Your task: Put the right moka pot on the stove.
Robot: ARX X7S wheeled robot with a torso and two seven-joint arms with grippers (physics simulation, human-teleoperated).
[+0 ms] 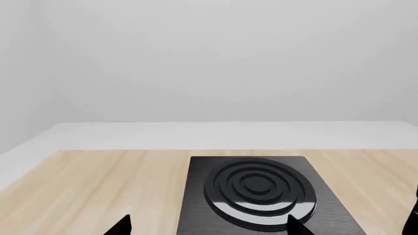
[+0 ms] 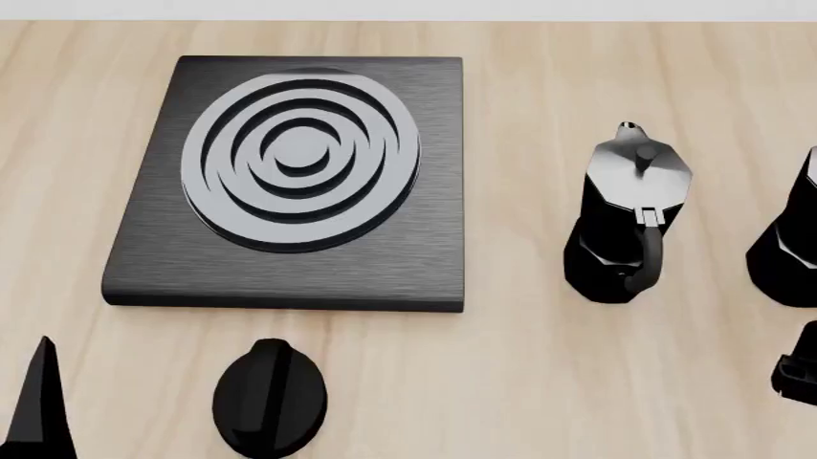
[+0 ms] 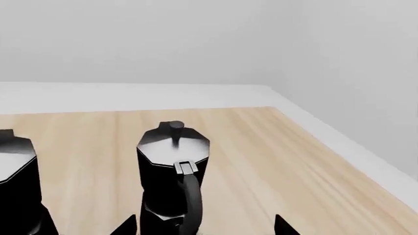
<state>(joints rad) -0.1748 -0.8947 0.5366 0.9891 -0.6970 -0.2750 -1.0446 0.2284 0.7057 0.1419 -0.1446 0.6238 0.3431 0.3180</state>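
We see the right gripper [image 3: 203,226] spread wide, empty, near the right moka pot [image 3: 172,176] (upright); the left gripper [image 1: 209,226] likewise.

Parked with the left gripper [image 1: 207,229] on the near side of the stove [image 2: 294,182], pointing straight at it, jaws spread wide. Only two dark fingertips [image 1: 119,226] peeking into the left wrist view. From the head, two black fingers [image 2: 45,397] standing near the stove's near-left corner. Over with the right gripper [image 3: 203,228], well right of the stove, jaws wide apart too. Cropped at the head view's edge, only a black sliver showing.
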